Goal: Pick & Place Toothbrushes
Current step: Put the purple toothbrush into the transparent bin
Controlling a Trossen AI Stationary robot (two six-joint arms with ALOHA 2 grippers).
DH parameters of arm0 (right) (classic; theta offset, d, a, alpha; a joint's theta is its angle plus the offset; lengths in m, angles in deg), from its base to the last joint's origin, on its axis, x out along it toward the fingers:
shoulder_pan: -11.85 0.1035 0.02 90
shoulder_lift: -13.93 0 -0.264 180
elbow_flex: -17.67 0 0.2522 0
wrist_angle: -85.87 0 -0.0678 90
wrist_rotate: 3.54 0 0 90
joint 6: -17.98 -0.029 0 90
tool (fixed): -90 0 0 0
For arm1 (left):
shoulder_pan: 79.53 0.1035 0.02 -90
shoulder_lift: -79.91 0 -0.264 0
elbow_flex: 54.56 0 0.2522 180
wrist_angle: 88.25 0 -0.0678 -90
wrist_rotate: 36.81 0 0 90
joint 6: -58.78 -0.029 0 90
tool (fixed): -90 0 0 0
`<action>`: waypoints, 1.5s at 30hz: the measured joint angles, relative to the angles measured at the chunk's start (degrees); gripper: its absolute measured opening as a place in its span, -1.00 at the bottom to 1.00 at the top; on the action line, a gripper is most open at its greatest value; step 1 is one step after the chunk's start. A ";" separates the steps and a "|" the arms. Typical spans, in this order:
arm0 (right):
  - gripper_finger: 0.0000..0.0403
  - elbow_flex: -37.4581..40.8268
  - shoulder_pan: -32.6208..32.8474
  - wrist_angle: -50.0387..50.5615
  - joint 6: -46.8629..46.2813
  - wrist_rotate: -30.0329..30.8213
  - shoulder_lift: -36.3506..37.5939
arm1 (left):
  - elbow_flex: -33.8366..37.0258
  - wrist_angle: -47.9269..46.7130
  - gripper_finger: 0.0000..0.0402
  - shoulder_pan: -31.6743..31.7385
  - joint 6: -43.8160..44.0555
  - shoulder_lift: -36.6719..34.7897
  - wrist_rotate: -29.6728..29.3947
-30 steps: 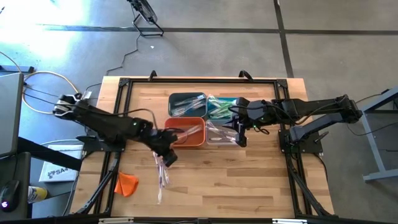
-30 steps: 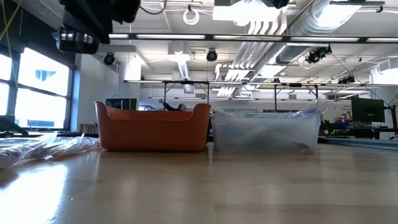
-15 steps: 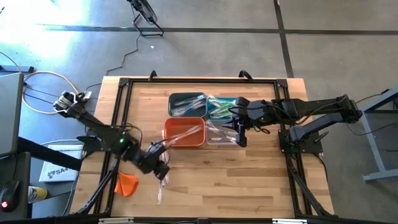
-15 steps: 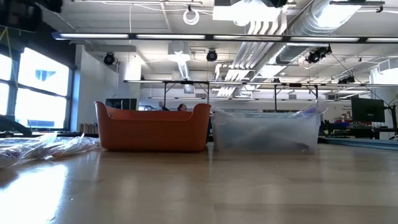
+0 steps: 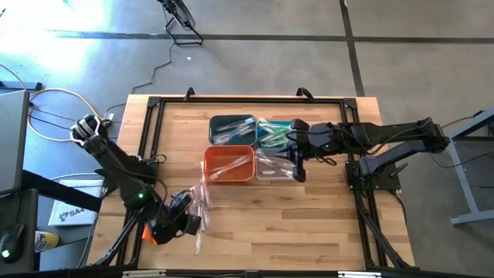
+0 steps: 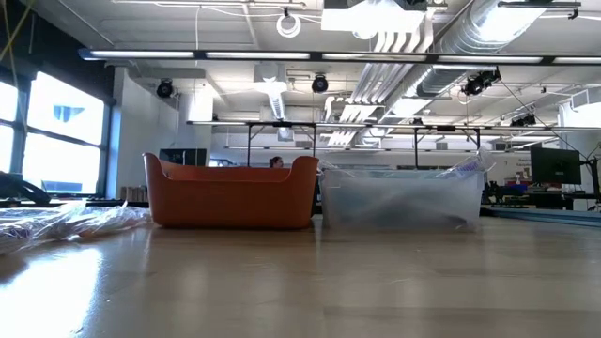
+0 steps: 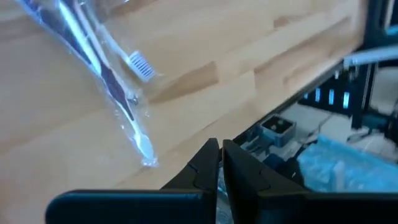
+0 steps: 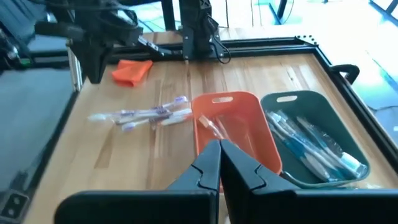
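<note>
Left hand (image 7: pixel 220 163) pressed together, empty, loose toothbrushes (image 5: pixel 202 207) just beside it, right hand (image 8: pixel 219 163) pressed together over bins (image 5: pixel 229 164)

Four bins (image 5: pixel 229 164) mid-table (image 5: pixel 309 232) — an orange lump (image 8: pixel 132 70) well apart.

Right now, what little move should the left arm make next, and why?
Probably swing back over the loose toothbrushes and open. The left gripper is shut and looks empty, near the table's front edge beside the orange lump, and wrapped brushes lie on the wood in front of the orange bin. The right gripper waits over the bins.
</note>
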 joint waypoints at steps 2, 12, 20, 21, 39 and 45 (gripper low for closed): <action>-0.99 0.00 -0.05 0.98 1.66 0.14 0.00 | 0.00 0.18 -0.91 0.06 3.51 0.90 0.14; -0.99 0.00 -2.32 2.79 3.72 -0.04 0.00 | 0.00 0.08 -0.91 0.21 19.96 6.34 11.03; -0.99 0.00 -5.05 2.65 5.35 -0.07 0.00 | 0.01 -0.14 -0.88 0.24 17.76 6.74 18.14; -0.99 0.00 -5.39 2.69 5.21 -0.06 0.00 | 0.00 -0.16 -0.86 0.24 17.73 6.74 17.48; -0.99 0.00 -8.81 3.81 4.95 -0.09 0.00 | 0.04 3.85 -0.12 0.24 18.50 19.13 14.13; -0.99 0.00 -9.55 3.81 4.78 -0.10 0.00 | 0.04 6.06 -0.13 0.26 16.57 22.27 11.38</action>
